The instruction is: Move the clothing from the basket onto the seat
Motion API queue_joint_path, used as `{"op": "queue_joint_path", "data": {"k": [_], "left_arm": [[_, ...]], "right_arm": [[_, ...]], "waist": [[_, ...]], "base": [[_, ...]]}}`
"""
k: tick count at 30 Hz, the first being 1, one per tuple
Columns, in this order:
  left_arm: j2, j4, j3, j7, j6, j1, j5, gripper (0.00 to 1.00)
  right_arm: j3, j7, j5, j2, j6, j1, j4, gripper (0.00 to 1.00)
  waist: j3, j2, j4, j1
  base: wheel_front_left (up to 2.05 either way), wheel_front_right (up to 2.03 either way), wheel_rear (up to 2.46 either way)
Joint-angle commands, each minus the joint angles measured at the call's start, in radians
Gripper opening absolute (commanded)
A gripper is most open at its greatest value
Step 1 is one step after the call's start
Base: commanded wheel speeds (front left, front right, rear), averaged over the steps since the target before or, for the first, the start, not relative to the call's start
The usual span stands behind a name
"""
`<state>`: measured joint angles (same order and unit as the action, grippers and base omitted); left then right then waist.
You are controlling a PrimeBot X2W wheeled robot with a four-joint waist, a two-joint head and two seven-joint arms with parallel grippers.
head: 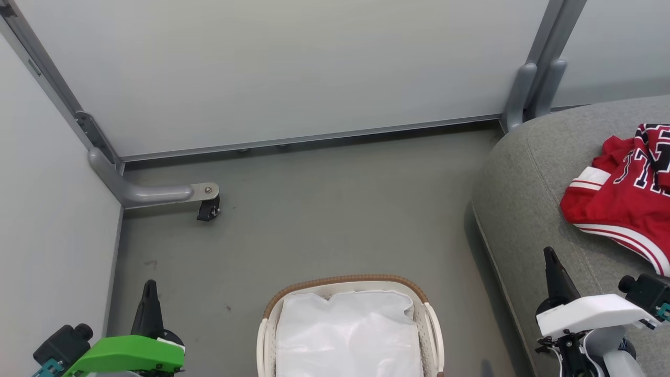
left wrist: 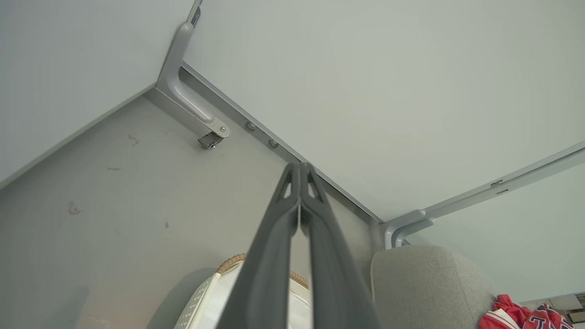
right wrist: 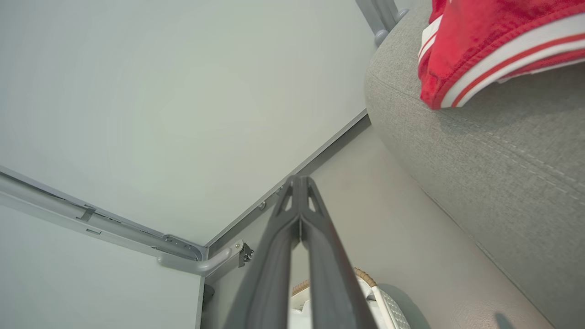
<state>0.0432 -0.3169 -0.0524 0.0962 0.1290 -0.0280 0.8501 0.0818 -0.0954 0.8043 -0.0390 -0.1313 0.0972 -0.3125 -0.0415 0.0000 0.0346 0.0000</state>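
We tag the clothing (head: 623,199) as already on the seat (head: 523,199): a crumpled red pile with white striped trim and black-and-white block letters. It lies ahead and to the right of the right gripper (head: 550,256), which is much nearer to it than the left gripper (head: 149,290). We can't call its long axis, since the frame edge cuts the pile. Both grippers have their fingers pressed together with nothing between them, as the wrist views confirm. The basket (head: 340,281) is perforated white plastic with a brown woven rim. It sits on the floor (head: 324,209) between the two grippers, with white cloth lining (head: 348,330) and no red in the part we see. The seat is coarse grey weave with a rounded corner and stitched seam. We judge the transfer done, unless the basket's cropped near end hides more.
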Motion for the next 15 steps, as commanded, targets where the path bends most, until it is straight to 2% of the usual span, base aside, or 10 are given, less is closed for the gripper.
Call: {"op": "queue_joint_path", "data": {"k": [1, 15], "left_arm": [[0.007, 0.017, -0.005, -0.007, 0.001, -0.03, 0.034, 0.0], [0.008, 0.029, -0.018, -0.052, 0.001, -0.043, 0.195, 0.0]], "right_arm": [[0.004, 0.01, 0.036, -0.007, 0.0, 0.012, 0.017, 0.0], [0.011, 0.054, 0.206, -0.009, 0.0, 0.013, 0.029, 0.0]], "waist": [[0.001, 0.0, -0.001, 0.0], [0.007, 0.0, -0.006, 0.0]], "base": [[0.0, 0.0, 0.0], [0.0, 0.0, 0.0]]}}
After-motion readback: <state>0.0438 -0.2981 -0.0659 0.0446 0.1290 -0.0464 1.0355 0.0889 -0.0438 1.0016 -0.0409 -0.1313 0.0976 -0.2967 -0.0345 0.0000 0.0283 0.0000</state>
